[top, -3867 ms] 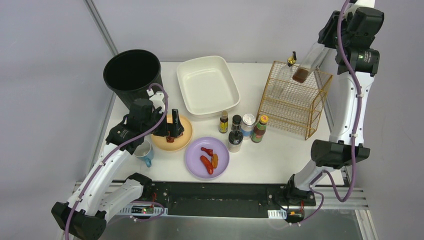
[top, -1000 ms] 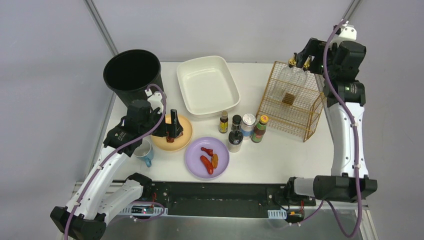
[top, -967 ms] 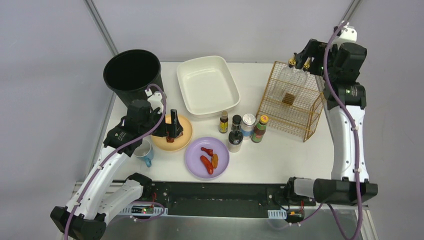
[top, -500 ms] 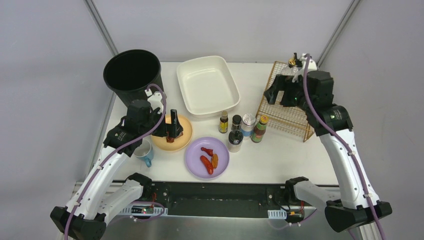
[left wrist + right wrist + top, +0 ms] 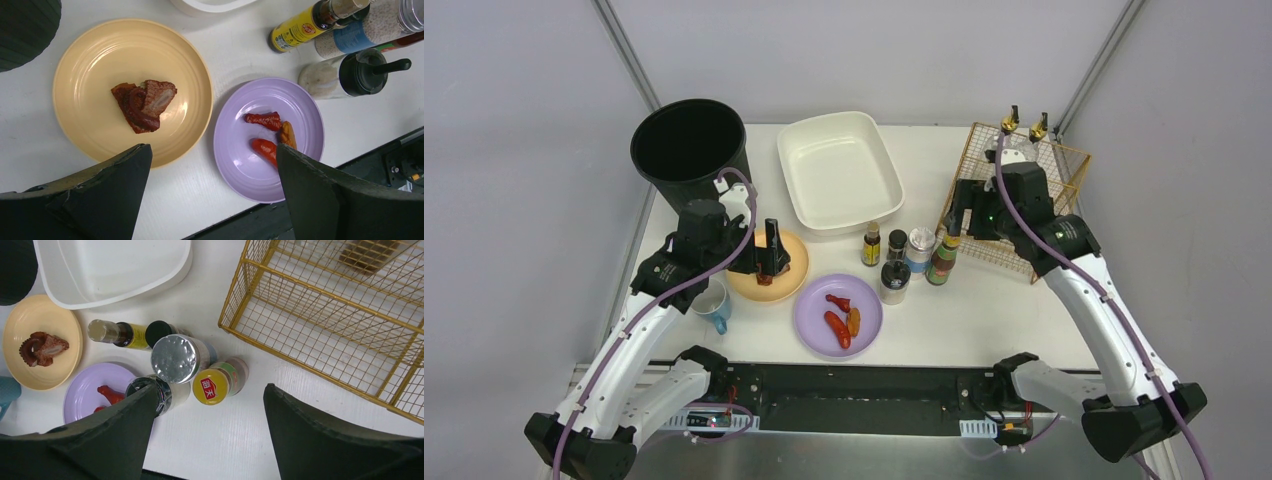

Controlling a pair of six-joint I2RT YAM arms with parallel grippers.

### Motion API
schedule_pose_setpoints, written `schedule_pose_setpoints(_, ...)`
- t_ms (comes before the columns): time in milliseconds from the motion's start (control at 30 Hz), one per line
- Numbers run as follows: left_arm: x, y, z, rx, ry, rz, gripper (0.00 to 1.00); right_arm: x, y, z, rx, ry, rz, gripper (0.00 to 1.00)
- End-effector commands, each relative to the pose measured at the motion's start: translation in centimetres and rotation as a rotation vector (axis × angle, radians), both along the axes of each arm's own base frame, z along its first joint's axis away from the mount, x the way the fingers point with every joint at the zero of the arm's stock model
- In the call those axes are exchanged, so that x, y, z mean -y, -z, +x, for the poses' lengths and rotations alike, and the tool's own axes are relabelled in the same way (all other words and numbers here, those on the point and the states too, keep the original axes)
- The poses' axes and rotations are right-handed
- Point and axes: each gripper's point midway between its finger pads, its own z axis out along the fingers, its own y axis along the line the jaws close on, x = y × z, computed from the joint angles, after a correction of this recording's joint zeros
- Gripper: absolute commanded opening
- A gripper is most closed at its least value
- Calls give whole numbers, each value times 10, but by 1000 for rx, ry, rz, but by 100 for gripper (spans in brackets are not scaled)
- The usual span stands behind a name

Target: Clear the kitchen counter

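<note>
Hovering: the right gripper (image 5: 209, 386) hangs above the bottle cluster just beyond the purple plate (image 5: 240, 160), on its right far side.
Right gripper state: spread wide, nothing held.
Likely target: my guess is the yellow-capped sauce bottle (image 5: 212, 385), which sits right under the gap.
Left gripper (image 5: 212, 147): also spread wide and empty, poised over the yellow plate (image 5: 90, 65) just left of the purple plate. I cannot tell whether the two rims touch.
Worktop (image 5: 984, 310): far from cleared. It carries the purple plate with its sausages (image 5: 263, 120), the yellow plate with a meat piece (image 5: 142, 102), and all the bottles.
Risk one: the cluster is packed tight. The silver-lidded jar (image 5: 176, 358) looks pressed against the sauce bottle, so a finger coming down on that side could clip the jar.
Risk two: a nudged tall bottle could topple toward the purple plate and scatter the sausages.
Risk three: a grip high on the cap may let the bottle swing or slip.
Risk four: tilting the yellow plate on lifting could slide the meat off.
</note>
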Motion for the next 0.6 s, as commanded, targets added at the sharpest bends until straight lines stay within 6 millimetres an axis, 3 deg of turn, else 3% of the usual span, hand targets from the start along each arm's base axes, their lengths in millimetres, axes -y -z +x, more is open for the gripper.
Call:
schedule_pose_setpoints(0, -3, -2, 6, 22, -18, -1, 100, -4, 19, -1, -54, 25, -16, 80)
schedule_pose_setpoints(233, -3, -2, 7, 21, -19, 2, 100, -10, 44, -2, -133, 8, -82, 76)
schedule_pose_setpoints(567, -3, -3, 7, 20, -17, 1, 100, -10, 61, -1, -179, 8, -180, 62)
